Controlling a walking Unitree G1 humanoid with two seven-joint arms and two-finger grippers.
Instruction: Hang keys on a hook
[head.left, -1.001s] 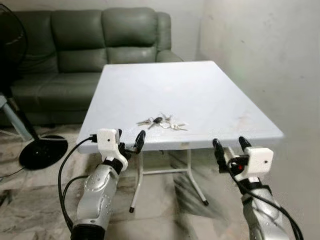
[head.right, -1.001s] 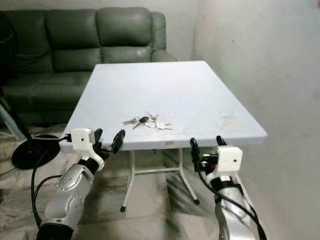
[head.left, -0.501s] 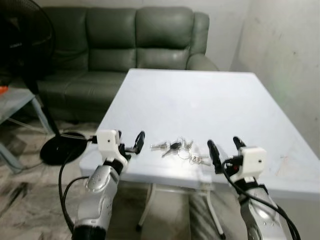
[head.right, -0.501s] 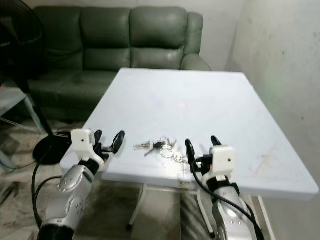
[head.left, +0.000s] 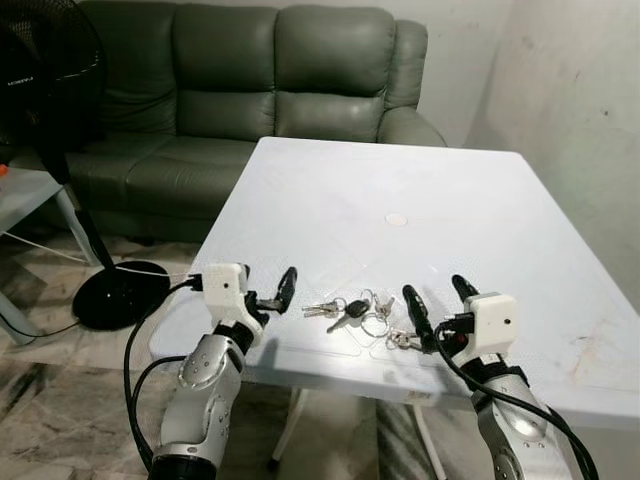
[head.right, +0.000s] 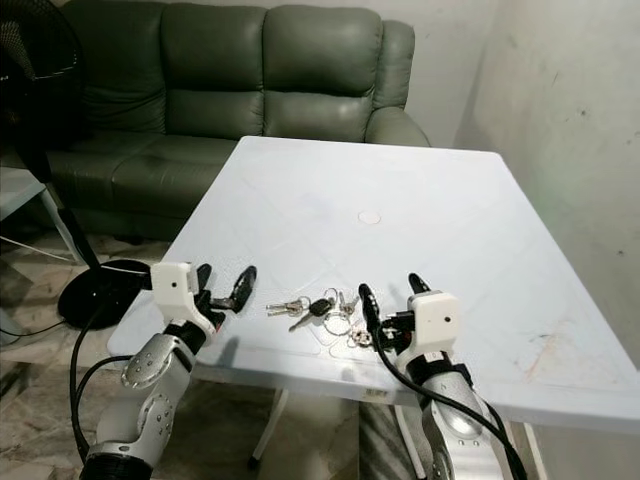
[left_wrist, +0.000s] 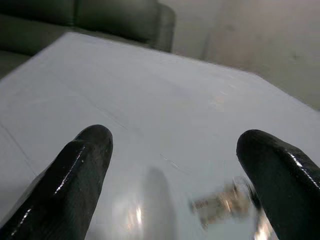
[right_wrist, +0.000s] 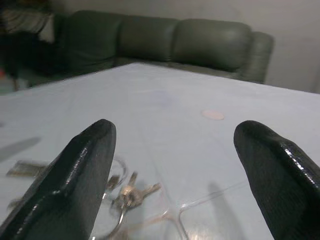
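A bunch of keys (head.left: 357, 312) on rings lies on the white table (head.left: 400, 200) near its front edge. My right gripper (head.left: 437, 300) hovers open just right of the keys, low over the table. In the right wrist view the keys (right_wrist: 127, 192) lie at the left, around and beyond the left finger. My left gripper (head.left: 266, 287) is open at the table's front left edge, just left of the keys. In the left wrist view the keys (left_wrist: 225, 202) appear blurred near one finger (left_wrist: 280, 180).
A green sofa (head.left: 240, 90) stands behind the table. A black standing fan (head.left: 60, 90) with a round base (head.left: 125, 295) is at the left. A bare wall (head.left: 580, 110) runs along the right side. A small round mark (head.left: 396, 218) sits mid-table.
The camera has come closer and slightly higher over the table. Both grippers now reach over the table's front edge, the right one close beside the keys.
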